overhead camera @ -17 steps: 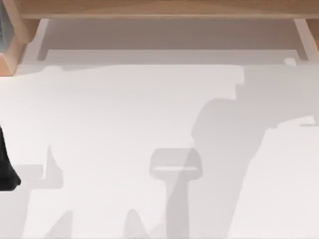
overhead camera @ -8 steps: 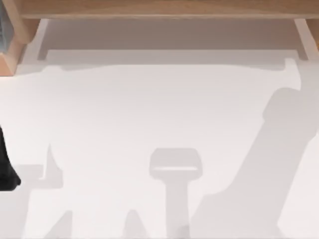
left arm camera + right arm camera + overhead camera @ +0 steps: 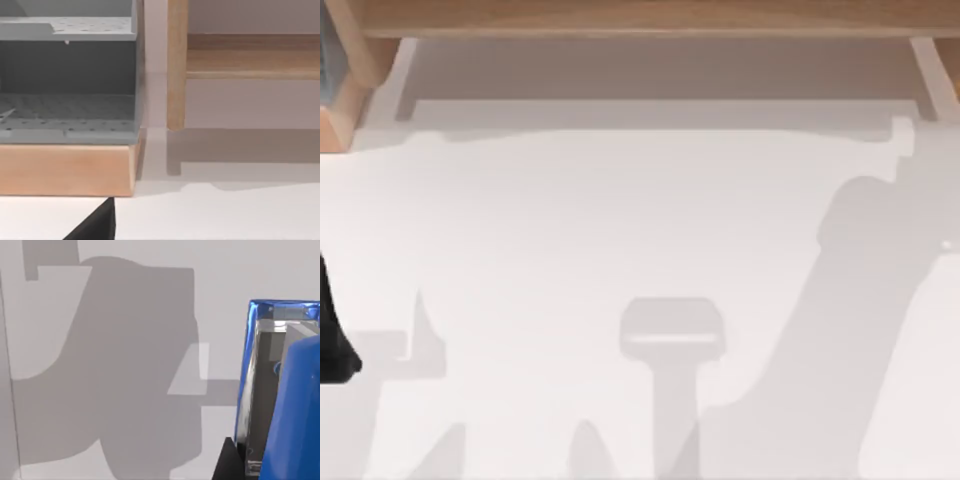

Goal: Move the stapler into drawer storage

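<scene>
White bench [image 3: 620, 230] runs up to a wooden cabinet frame [image 3: 640, 18] along the far edge, with a grey perforated drawer unit [image 3: 67, 107] on a wooden base seen from the left wrist view. Over the last second the large shadow [image 3: 840, 300] on the right side of the bench has swung from mid-bench out toward the right edge and now reaches a little back toward the middle, so the right arm is judged to be carrying its load above the bench. The stapler [image 3: 295, 390] sits close against the right wrist camera, bright blue with a shiny metal inner face (it is apparently lifted clear of the bench). Whether the right jaws are clamped on it cannot be told. The left arm [image 3: 332, 330] stays parked at the bench's left edge, its jaws likewise unreadable. The stapler is not yet in a drawer.
</scene>
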Available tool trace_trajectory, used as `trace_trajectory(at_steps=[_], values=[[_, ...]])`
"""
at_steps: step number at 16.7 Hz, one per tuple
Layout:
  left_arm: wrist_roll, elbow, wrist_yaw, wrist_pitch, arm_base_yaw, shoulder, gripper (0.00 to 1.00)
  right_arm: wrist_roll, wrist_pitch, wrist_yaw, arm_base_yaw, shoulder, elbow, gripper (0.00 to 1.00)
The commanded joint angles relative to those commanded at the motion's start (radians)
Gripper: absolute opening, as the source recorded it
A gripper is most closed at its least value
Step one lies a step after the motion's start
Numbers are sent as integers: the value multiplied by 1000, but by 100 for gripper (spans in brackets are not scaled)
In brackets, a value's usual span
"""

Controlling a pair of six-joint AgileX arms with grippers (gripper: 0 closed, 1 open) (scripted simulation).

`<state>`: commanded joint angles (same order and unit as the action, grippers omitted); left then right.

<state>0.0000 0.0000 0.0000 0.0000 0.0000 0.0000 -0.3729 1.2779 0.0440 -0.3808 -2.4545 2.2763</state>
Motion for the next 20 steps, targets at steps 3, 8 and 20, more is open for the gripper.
trace_trajectory(at_steps=[3, 8, 20], values=[[0, 0, 0, 0, 0, 0, 100, -4, -8, -45, 6, -10, 0, 0], [0, 0, 0, 0, 0, 0, 100, -19, -64, -12, -4, -36, -58, 0], [0, 0, 0, 0, 0, 0, 100, -19, -66, 5, -14, -37, -70, 53]])
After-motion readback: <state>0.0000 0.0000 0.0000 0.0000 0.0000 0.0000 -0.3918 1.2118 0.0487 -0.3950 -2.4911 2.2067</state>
